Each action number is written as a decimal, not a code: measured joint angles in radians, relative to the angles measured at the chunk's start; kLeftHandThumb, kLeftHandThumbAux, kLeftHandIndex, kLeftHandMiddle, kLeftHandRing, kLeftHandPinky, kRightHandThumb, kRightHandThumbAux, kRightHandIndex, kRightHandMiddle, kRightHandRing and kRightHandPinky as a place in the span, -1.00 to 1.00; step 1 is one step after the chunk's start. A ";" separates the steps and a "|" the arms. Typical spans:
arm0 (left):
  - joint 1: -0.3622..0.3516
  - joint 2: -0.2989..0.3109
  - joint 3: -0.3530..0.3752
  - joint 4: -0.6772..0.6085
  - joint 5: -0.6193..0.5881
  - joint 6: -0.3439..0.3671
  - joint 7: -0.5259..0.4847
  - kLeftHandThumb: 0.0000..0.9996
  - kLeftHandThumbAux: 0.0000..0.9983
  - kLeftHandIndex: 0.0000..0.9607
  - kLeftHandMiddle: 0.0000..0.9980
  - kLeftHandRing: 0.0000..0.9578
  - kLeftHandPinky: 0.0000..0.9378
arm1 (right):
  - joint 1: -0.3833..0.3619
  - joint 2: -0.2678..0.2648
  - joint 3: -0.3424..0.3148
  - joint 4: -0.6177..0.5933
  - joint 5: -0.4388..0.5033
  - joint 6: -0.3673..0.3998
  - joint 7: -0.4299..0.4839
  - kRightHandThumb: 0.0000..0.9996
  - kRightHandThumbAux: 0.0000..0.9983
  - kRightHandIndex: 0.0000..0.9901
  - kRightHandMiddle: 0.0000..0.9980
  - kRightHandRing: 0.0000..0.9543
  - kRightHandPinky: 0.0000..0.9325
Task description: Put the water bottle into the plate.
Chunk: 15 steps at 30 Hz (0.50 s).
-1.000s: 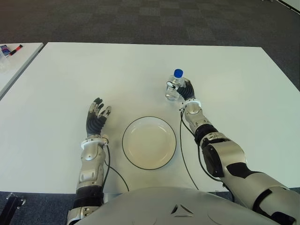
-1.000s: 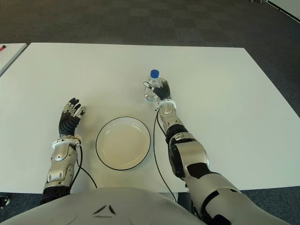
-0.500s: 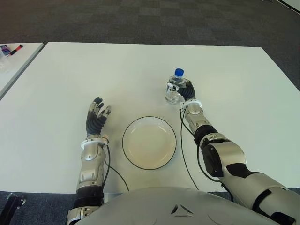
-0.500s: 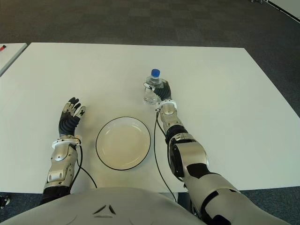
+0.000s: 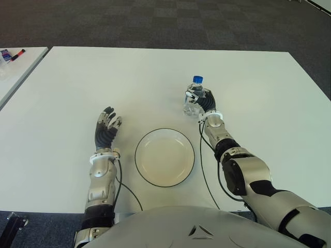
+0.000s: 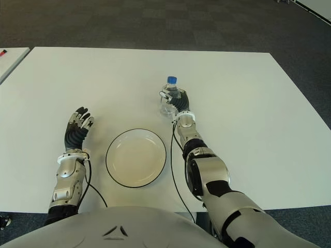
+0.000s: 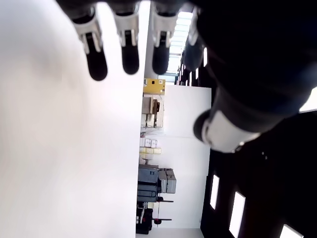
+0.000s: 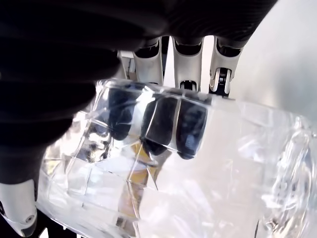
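A clear water bottle with a blue cap stands upright on the white table, beyond and to the right of the plate. My right hand is shut on it; in the right wrist view the fingers wrap round the clear bottle. The white plate with a dark rim lies near the table's front edge, with nothing in it. My left hand shows to the left of the plate with its fingers spread and holding nothing.
A second white table stands at the far left with small items on it. Dark carpet lies beyond the table's far edge. A black cable runs along my right forearm beside the plate.
The bottle has shifted slightly in my right hand's grip, standing a little more upright and nearer the hand. The left hand has not moved.
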State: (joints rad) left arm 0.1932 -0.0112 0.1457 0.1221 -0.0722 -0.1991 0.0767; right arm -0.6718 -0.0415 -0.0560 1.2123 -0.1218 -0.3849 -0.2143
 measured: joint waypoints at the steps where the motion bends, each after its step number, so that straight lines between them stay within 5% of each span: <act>1: 0.000 -0.001 0.000 0.000 0.000 0.000 0.001 -0.09 0.50 -0.66 -0.70 -0.69 -0.52 | 0.000 0.000 0.002 0.000 -0.002 -0.001 -0.005 0.89 0.31 -0.13 -0.03 0.03 0.26; 15: 0.000 -0.004 0.000 0.000 0.005 0.000 0.008 -0.15 0.49 -0.71 -0.73 -0.74 -0.61 | 0.000 -0.001 0.010 0.000 -0.010 -0.002 -0.033 0.91 0.31 -0.12 -0.03 0.01 0.36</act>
State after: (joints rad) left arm 0.1927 -0.0147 0.1458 0.1226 -0.0667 -0.1987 0.0844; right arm -0.6719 -0.0420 -0.0455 1.2123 -0.1316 -0.3866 -0.2473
